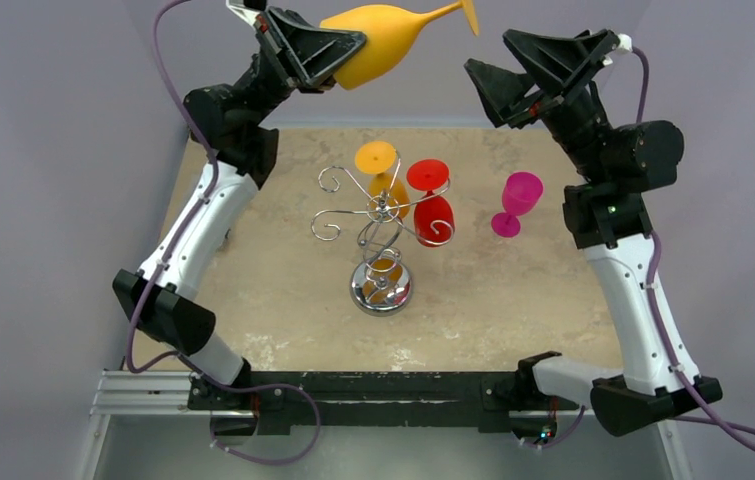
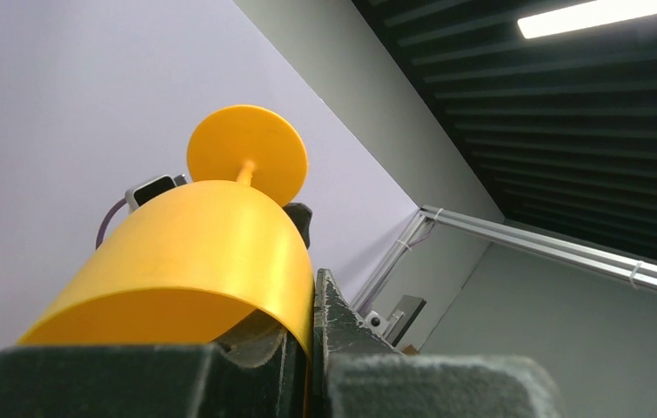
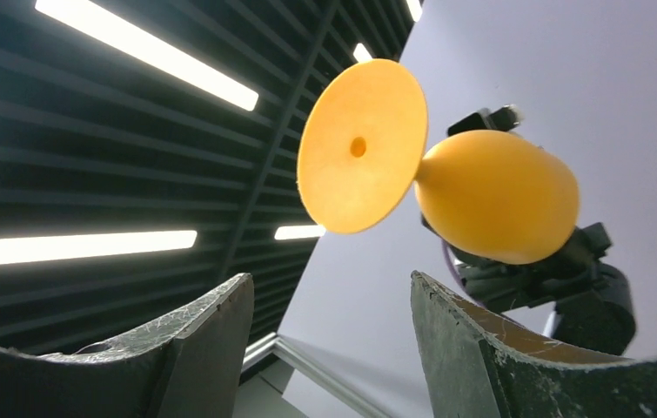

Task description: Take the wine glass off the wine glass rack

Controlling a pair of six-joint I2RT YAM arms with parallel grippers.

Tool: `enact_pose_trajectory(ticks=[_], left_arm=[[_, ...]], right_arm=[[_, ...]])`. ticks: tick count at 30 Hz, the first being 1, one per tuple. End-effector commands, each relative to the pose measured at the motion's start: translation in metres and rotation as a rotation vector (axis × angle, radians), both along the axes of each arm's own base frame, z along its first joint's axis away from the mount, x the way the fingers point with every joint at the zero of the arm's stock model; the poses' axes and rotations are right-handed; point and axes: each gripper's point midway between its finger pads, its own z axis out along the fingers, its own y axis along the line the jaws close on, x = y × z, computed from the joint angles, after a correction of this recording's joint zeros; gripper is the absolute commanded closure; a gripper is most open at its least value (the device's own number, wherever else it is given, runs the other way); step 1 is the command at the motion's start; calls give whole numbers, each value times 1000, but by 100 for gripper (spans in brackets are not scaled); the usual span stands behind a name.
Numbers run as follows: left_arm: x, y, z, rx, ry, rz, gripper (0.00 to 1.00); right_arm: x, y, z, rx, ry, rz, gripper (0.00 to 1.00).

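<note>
A yellow-orange wine glass [image 1: 383, 45] is held high above the back of the table, lying sideways with its foot pointing right. My left gripper [image 1: 338, 60] is shut on the rim of its bowl [image 2: 185, 261], one finger inside and one outside. My right gripper [image 1: 483, 85] stands open just right of the glass's foot [image 3: 359, 148] and touches nothing. The chrome wine glass rack [image 1: 381, 215] stands mid-table, well below both grippers. An orange glass [image 1: 378, 160] and a red glass [image 1: 433, 215] hang upside down from its arms.
A magenta glass [image 1: 515, 200] stands upright on the table to the right of the rack. The beige tabletop [image 1: 273, 290] ends at the grey wall behind. Both arm bases sit on the black rail [image 1: 373, 390] at the near edge.
</note>
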Motion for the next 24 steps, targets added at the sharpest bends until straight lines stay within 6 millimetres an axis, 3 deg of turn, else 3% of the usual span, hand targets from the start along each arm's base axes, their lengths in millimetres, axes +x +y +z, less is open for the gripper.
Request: enact_pose_trajectory(ticks=[1, 7, 13, 24], left_arm=[[-39, 24, 25, -21, -112, 64, 100], [-42, 37, 19, 76, -84, 163, 100], [-44, 51, 2, 239, -31, 332, 100], [-69, 64, -29, 413, 0, 429, 100]], right_arm=[[-14, 7, -13, -128, -38, -23, 34], [-15, 10, -31, -214, -22, -50, 34], [-15, 12, -47, -298, -12, -79, 34], [-14, 16, -79, -412, 28, -79, 34]])
